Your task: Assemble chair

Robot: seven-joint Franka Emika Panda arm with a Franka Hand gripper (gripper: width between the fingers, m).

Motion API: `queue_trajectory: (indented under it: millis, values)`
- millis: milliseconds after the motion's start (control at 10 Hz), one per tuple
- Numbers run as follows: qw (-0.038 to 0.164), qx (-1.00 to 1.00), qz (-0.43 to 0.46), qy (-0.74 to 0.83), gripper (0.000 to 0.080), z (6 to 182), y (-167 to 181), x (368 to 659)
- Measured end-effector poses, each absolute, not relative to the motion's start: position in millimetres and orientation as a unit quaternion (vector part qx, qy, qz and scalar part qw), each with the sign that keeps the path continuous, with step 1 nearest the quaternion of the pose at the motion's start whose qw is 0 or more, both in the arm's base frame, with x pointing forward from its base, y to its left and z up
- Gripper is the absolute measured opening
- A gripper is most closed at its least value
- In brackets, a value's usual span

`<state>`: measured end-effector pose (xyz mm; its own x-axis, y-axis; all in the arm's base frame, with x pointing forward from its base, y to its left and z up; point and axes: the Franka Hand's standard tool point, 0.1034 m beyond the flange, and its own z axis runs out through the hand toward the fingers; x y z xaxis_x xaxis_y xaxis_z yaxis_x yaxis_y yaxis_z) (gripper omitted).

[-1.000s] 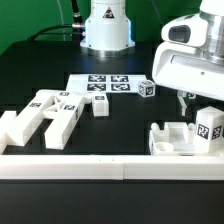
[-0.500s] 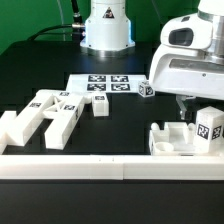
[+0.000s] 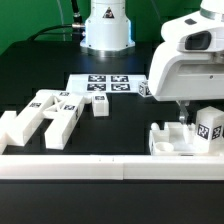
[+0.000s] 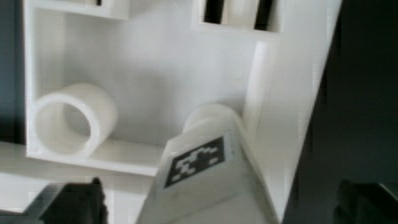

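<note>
- Chair slab (image 3: 172, 138) lies by the worktop's (image 3: 120, 125) near edge, at the exterior view's right, a tagged block (image 3: 208, 127) standing on it.
- Legs and bars (image 3: 48, 113) lie at that view's left.
- Hand (image 4: 222, 205) hangs above the slab, wide open, empty.

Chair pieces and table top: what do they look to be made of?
Chair pieces: probably hard plastic, white and smooth with a faint sheen; blocky moulded edges, with printed black-and-white tags stuck on. Table: black and matte, possibly cloth or a mat; it shows no reflections, so the material is unclear.
</note>
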<state>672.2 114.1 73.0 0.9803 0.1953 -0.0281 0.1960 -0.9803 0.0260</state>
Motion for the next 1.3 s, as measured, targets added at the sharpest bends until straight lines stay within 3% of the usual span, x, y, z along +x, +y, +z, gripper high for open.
queue_trajectory:
  millis: [300,500,600,700,900,1300]
  values:
    - [0.014,0.994,-0.013,0.106,0.0648,72.7,114.0,672.3]
    - [0.014,0.994,-0.012,0.108,0.0389,72.3,113.3,672.5]
    - [0.014,0.994,-0.012,0.108,0.0389,72.4,113.3,672.5]
    - [0.014,0.994,-0.012,0.104,0.0288,72.3,113.5,672.5]
    - [0.011,0.997,-0.009,0.075,0.0288,71.9,113.5,672.5]
    - [0.001,0.990,-0.008,-0.142,0.0288,71.3,116.1,672.5]
